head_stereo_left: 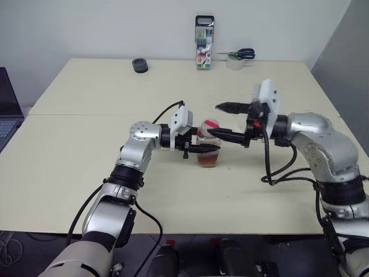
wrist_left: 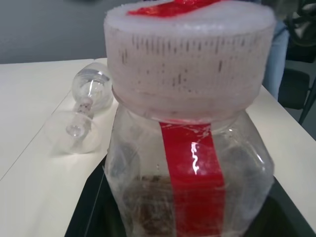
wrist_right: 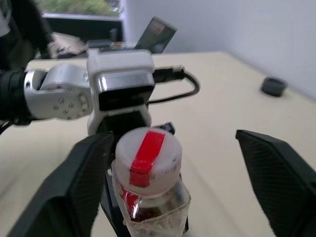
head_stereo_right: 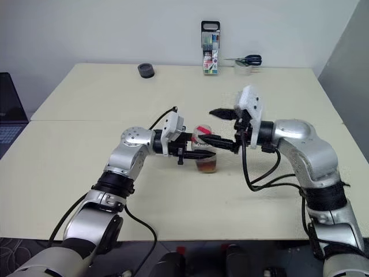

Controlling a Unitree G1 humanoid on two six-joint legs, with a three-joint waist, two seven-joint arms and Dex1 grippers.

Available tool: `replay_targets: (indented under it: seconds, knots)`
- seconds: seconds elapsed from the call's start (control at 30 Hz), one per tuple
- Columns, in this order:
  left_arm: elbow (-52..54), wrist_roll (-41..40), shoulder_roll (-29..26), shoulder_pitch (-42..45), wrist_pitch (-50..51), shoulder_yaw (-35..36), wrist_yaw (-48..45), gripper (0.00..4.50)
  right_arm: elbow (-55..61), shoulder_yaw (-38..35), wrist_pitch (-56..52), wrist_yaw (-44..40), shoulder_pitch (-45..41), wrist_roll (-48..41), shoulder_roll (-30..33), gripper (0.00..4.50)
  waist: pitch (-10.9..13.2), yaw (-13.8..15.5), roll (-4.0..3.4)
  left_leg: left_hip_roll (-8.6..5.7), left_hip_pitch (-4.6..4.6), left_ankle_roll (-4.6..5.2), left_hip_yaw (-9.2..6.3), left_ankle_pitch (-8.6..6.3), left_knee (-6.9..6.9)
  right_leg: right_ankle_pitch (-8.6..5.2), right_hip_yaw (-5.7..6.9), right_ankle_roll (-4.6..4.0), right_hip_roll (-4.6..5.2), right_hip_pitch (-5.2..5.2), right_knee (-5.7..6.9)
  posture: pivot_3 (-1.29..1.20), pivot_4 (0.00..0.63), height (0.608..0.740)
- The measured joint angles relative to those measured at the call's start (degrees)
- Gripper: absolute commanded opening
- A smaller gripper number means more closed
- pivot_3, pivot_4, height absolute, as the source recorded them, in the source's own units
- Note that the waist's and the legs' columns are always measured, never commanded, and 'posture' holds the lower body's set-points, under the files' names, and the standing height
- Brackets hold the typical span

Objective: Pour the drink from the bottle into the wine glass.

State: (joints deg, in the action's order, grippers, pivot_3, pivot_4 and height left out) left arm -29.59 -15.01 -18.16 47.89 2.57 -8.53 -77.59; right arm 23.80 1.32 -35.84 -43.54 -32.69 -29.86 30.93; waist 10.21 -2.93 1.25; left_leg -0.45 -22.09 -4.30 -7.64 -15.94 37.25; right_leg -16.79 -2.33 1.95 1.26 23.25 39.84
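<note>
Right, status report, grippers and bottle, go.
Left gripper shut on the bottle, upright on the table. Right gripper open around the cap. Wine glass lying on its side.

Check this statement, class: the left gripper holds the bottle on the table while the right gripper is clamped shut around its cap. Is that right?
Not quite. The left gripper does hold the bottle, but the right gripper is open: in the right wrist view its fingers stand wide apart on either side of the cap.

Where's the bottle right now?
The bottle stands upright near the table's middle, gripped by the left gripper, with the open right gripper around its cap.
</note>
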Motion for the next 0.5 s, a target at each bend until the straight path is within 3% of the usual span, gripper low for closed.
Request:
replay_targets:
  seconds: [0.17,0.3,0.5]
  knots:
    - [-0.43,0.01,1.20,0.06,0.01,0.02,2.20,1.82,10.58,1.42,-3.54,14.54,6.59,3.79,-7.24,4.50,0.00,-0.19,0.00,0.03,0.07,0.01,0.04,0.00,0.05,0.00,-0.05,0.01,-0.05,0.00,0.08,0.00,0.150,0.740]
    - [-1.41,0.01,1.97,0.26,-0.44,0.01,2.89,1.82,11.67,5.63,-4.99,25.18,7.20,9.21,-14.29,4.50,-0.01,-0.33,-0.01,0.05,0.10,-0.01,0.04,0.01,0.04,-0.01,-0.05,0.01,-0.11,0.00,0.12,0.00,0.150,0.740]
    - [-2.84,0.05,2.19,0.61,-0.99,0.03,3.17,1.82,10.63,10.26,-4.84,30.20,7.34,14.45,-17.65,4.50,-0.01,-0.31,-0.02,0.01,0.06,-0.11,0.05,0.07,0.03,0.00,-0.05,0.00,-0.07,0.00,0.05,0.00,0.150,0.740]
